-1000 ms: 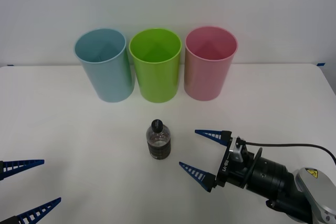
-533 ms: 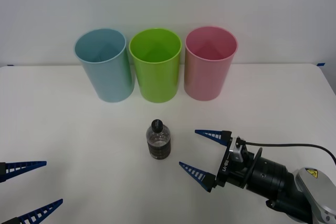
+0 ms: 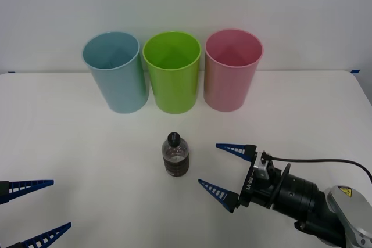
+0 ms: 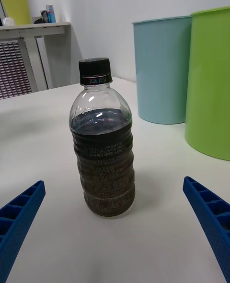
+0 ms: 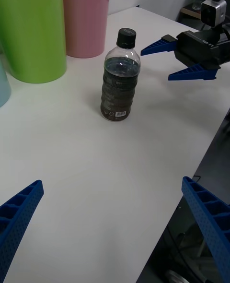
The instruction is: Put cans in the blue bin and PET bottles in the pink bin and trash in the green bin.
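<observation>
Right gripper [image 3: 216, 166] open, just right of upright clear plastic black-capped bottle [image 3: 175, 155] | risk: off-centre closure topples it | left gripper [image 3: 40, 208] open, idle near-left

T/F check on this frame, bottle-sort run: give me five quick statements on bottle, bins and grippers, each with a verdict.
1. The PET bottle stands upright on the table. True.
2. The right gripper is shut on the bottle. False: its fingers are spread, beside the bottle, not touching it.
3. The green bin stands between the blue bin and the pink bin. True.
4. The bottle lies inside the pink bin. False: it stands on the table in front of the bins.
5. The left gripper is open, at the robot's left. True.
</observation>
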